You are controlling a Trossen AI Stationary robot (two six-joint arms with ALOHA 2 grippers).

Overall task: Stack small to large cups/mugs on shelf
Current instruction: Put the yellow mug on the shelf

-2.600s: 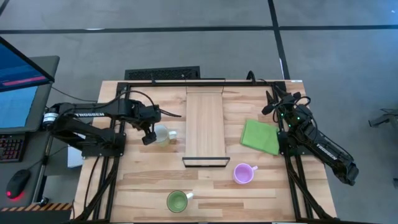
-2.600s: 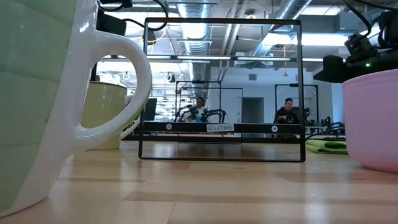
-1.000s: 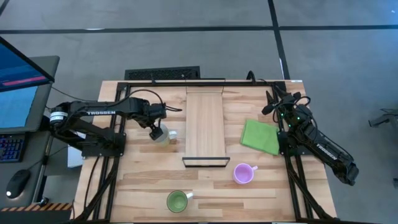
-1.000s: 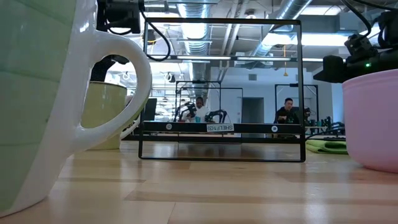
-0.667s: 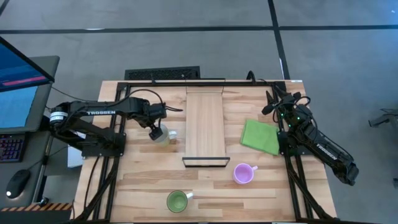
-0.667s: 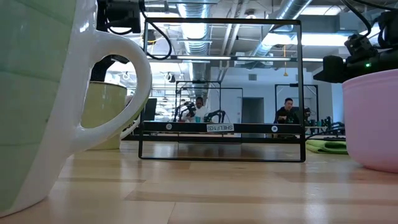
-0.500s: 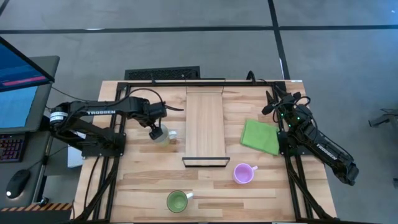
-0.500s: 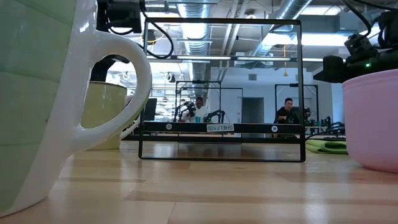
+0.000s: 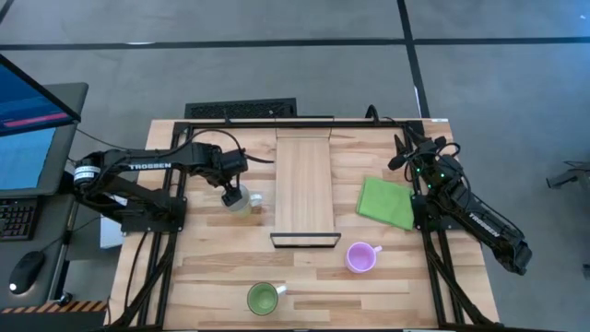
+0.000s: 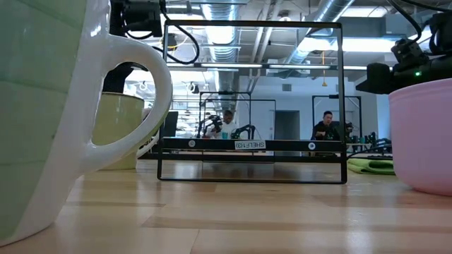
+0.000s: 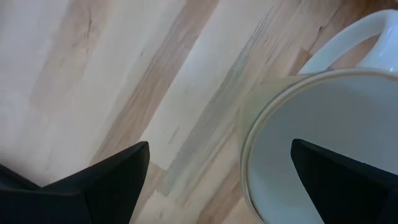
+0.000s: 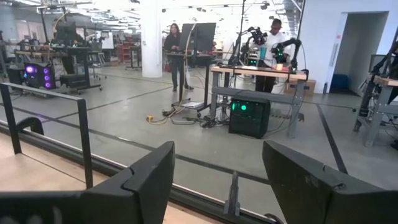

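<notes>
The white mug (image 9: 243, 200) (image 10: 121, 130) stands upright on the table, left of the shelf (image 9: 304, 183), a pale plank with a dark lip at its near end. My left gripper (image 9: 231, 191) (image 11: 219, 146) is open right above this mug, pointing down; one finger hangs over the mug's mouth (image 11: 323, 124), the other outside its wall. The purple mug (image 9: 360, 257) (image 10: 424, 134) and the green mug (image 9: 264, 298) (image 10: 42, 106) stand near the table's near edge. My right gripper (image 9: 404, 145) (image 12: 217, 162) waits open at the far right, holding nothing. My left gripper straddles the white mug's wall on the side away from its handle (image 11: 348, 43), coming from above. One finger (image 11: 339, 177) is over the opening and one finger (image 11: 99, 180) is outside. I cannot tell whether either finger touches the rim (image 11: 245, 134).
A flat green cloth (image 9: 387, 203) (image 10: 371, 166) lies right of the shelf, near the right arm. The shelf's dark metal frame (image 10: 251, 144) stands up at its near end. Bare tabletop (image 9: 212, 263) lies between the white mug and the green mug. People work in the room beyond the table.
Before the last second the left gripper moved from the mug's near-left side to a spot over it and came lower. Since then it has kept almost still. The mugs have not moved.
</notes>
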